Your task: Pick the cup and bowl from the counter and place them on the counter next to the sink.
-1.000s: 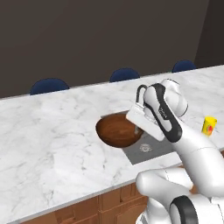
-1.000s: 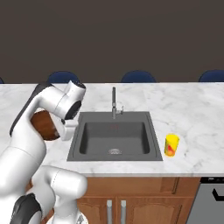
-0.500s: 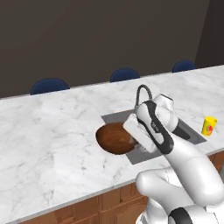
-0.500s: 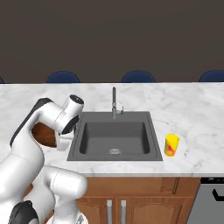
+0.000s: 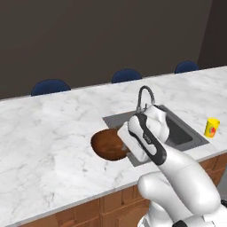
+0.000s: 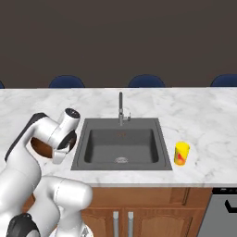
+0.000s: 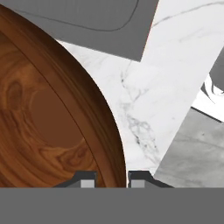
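Gripping the rim of the round, grained wooden bowl (image 7: pixel 48 118), the jaws straddle its wall above the veined marble worktop (image 7: pixel 148 87).

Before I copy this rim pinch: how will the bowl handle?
The bowl looks wooden, so probably rigid. Fingers straddle one rim edge, so its wide body may tilt from the gripper. The smooth finish might slip.

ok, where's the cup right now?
The cup stands upright on the counter just right of the sink in the right base view, near the front edge, across the basin from the bowl.
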